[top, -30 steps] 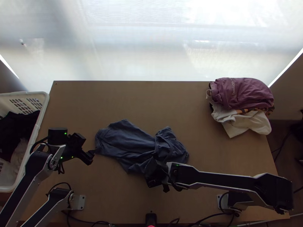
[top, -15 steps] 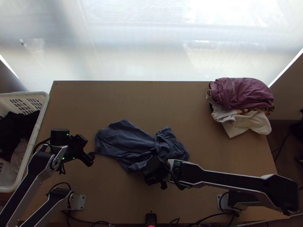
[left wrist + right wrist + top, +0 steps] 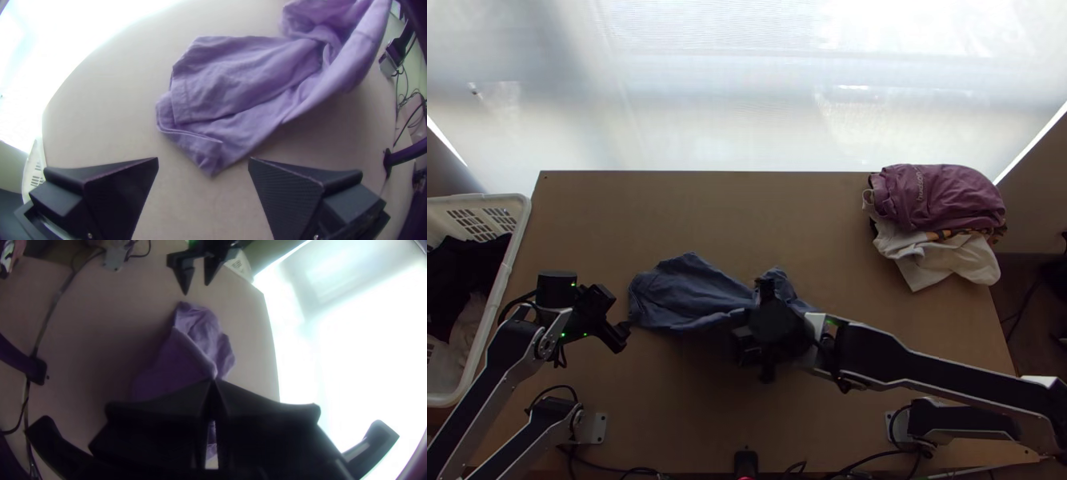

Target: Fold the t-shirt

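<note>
Bright light from the window (image 3: 747, 96) fills twelve o'clock beyond the bench (image 3: 691, 208), and the top view sets the clock for all that follows. A basket (image 3: 505, 280) of clothes stands at nine o'clock, and a purple garment (image 3: 939, 196) is heaped on a white one (image 3: 947, 260) at two o'clock, probably parked there to leave the middle for folding.

The shirt (image 3: 691, 296) lies across the bench from the middle out towards nine o'clock. Its nine o'clock half rests on the wood, wrinkled and layered along the end; the other part is bunched and partly raised.

The right hand (image 3: 213, 381) is closed on a pinch of that raised part, likely so the cloth can be drawn clear of its own bunching and laid straighter before any proper fold. Measured from this hand, the body of the shirt runs off towards nine and ten o'clock, with a crumpled bit at about one.

The left hand (image 3: 203, 160) is spread wide with no cloth between its fingers. It waits just beside the end corner, presumably to catch or pin that end; from it, the shirt stretches away between one and three o'clock. Folding looks barely begun, and a pull from one side alone could drag the whole shirt askew.
</note>
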